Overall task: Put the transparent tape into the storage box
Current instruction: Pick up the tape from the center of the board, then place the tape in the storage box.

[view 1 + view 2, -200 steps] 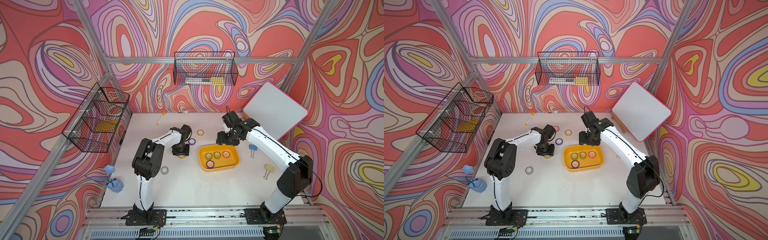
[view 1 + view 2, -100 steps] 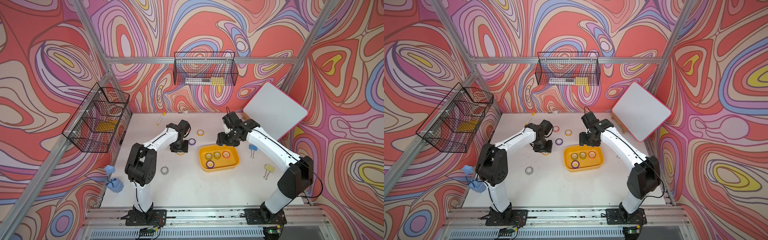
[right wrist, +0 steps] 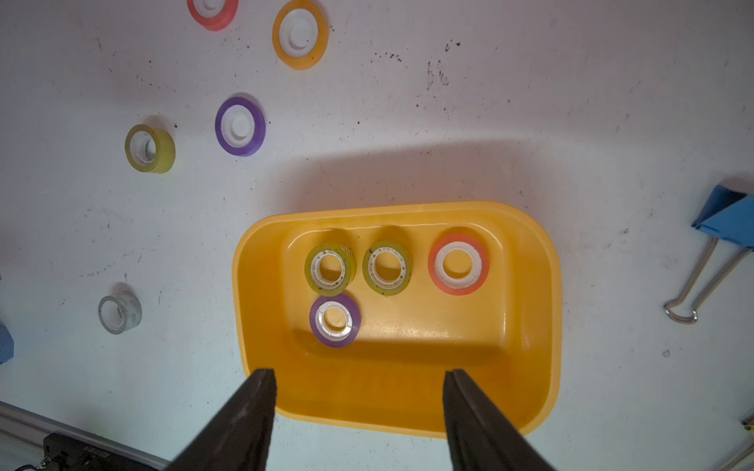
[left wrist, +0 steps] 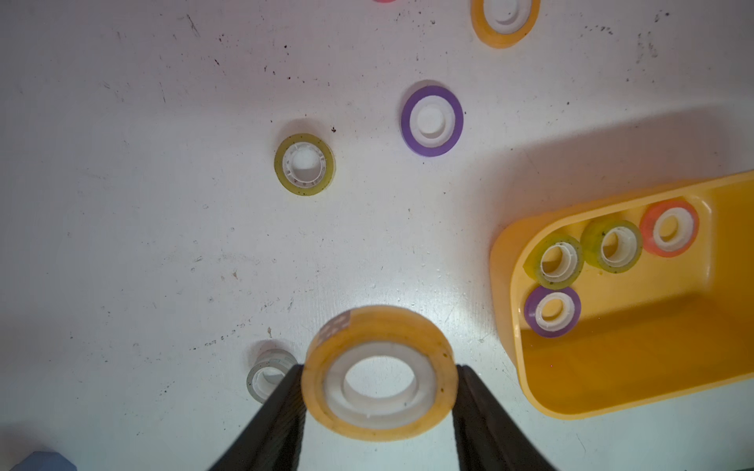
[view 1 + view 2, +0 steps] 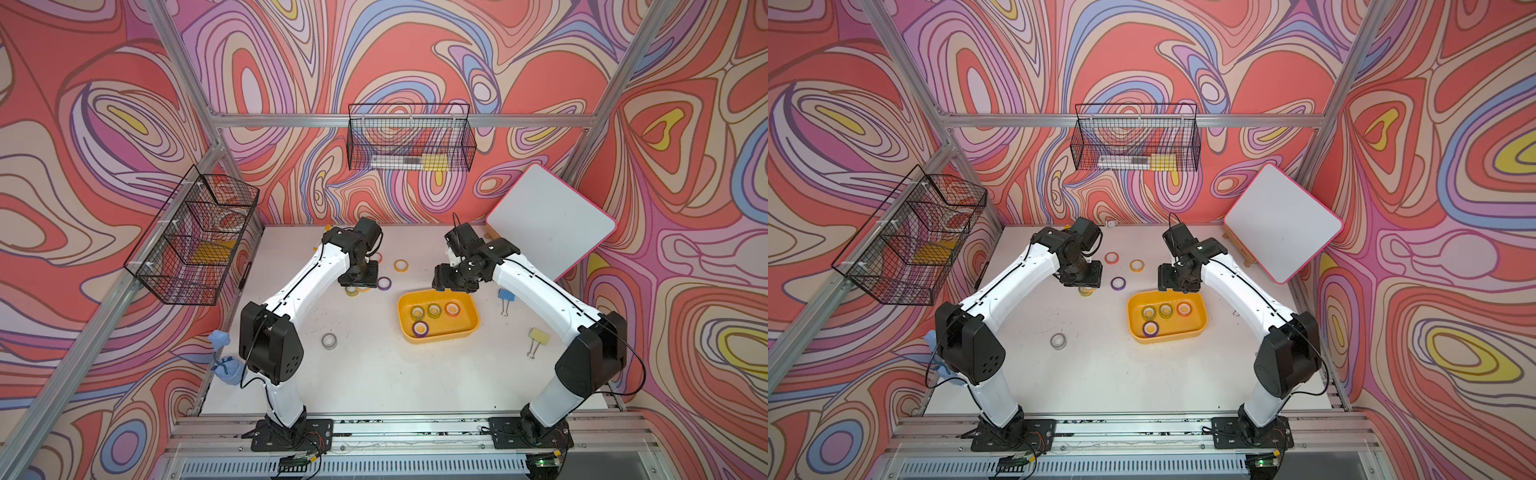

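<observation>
The left gripper (image 4: 378, 369) is pinching the roll (image 4: 379, 322) across its rim; it is probably light, stiff and slick. The right gripper (image 3: 359, 373) is gaping, empty.

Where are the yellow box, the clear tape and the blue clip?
box (image 3: 387, 210), right wrist view, on its rim.
clear tape (image 3: 131, 314), right wrist view, on its outer side.
blue clip (image 3: 726, 220), right wrist view, on its blue body.

Bright, even overhead light, soft shadow beside the storage box (image 3: 538, 293), sharp focus.
</observation>
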You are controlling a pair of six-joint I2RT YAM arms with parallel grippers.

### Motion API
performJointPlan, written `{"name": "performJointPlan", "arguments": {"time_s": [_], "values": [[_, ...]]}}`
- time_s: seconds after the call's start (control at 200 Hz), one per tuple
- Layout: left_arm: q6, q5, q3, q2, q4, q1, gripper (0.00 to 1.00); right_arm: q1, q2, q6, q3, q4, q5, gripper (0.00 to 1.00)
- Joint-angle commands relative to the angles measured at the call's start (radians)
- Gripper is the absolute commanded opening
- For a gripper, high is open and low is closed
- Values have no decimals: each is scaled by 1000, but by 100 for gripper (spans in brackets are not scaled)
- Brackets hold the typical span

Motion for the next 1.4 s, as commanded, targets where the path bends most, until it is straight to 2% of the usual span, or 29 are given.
{"name": "performJointPlan", "arguments": {"time_s": [0.0, 0.22, 0.476, 0.606, 0.716, 0.977, 1.077, 1.392], "values": [[-13, -13, 53, -22, -85, -23, 56, 3, 7, 29, -7, -23, 19, 66], [-8, -12, 142, 31, -111, -90, 55, -24, 22, 69, -16, -68, 37, 66], [-9, 7, 220, 111, -112, -181, 55, -124, -4, 73, -82, -77, 21, 66], [-7, 22, 245, 150, -97, -222, 55, -171, -16, 14, -118, -63, 9, 61], [4, 30, 264, 186, -80, -256, 55, -222, -16, -54, -154, -40, -29, 53], [63, 37, 265, 242, -27, -332, 55, -278, 18, -200, -202, -2, -77, 48], [65, 41, 263, 258, -15, -347, 55, -290, 33, -229, -217, 13, -85, 44], [66, 47, 251, 312, 33, -399, 56, -308, 85, -245, -242, 39, -98, 44]]}}
